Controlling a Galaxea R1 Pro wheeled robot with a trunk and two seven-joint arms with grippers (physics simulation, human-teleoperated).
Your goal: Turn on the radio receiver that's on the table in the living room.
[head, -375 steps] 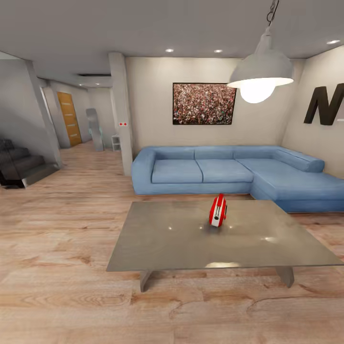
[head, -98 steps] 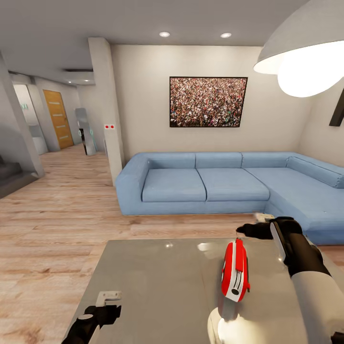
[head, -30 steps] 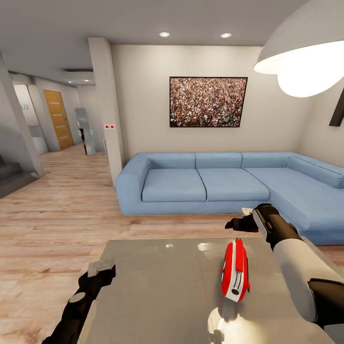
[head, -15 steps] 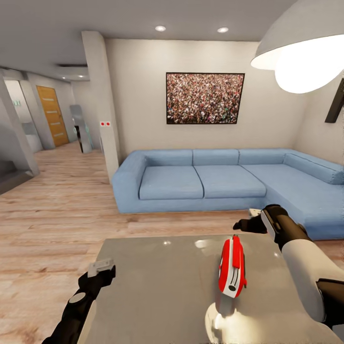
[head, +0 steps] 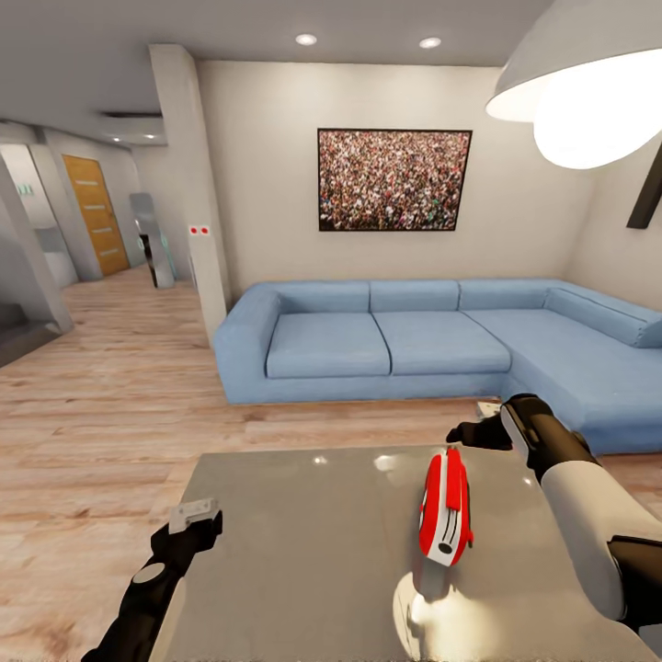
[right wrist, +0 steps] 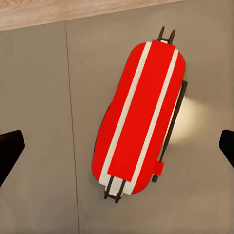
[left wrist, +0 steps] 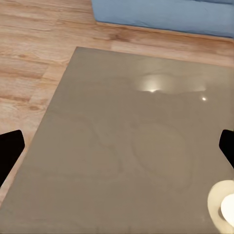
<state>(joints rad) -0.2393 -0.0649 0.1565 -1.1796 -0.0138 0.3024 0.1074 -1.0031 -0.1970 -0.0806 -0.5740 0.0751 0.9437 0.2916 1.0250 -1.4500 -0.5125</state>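
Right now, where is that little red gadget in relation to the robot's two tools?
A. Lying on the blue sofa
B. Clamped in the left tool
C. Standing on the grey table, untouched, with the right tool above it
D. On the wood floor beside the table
C. The radio receiver stands on the table, with the open right tool hovering over it and touching nothing, and the left tool off at the table's other side.

Red, white-striped radio receiver [head: 445, 507] upright on edge on the glossy grey table [head: 294, 561], right of centre.
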